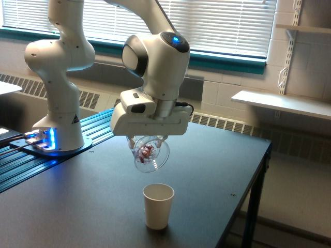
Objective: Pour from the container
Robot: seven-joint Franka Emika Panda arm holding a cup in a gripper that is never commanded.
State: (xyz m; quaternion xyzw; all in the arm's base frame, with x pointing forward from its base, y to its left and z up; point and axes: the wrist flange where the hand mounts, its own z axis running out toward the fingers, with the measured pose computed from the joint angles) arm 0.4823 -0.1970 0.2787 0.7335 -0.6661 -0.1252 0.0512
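Dark table (217,165), a white paper cup (158,205) upright near its front edge.

White paper cup (158,205) upright on dark table (217,170), window blinds (217,20) behind, wall shelf (282,103) at exterior view's right

Clear container (151,155) with reddish bits, white paper cup (158,205), black table (217,170).

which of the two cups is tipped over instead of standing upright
The clear plastic cup held in the gripper is tipped, hanging above the table. The white paper cup stands upright below it.
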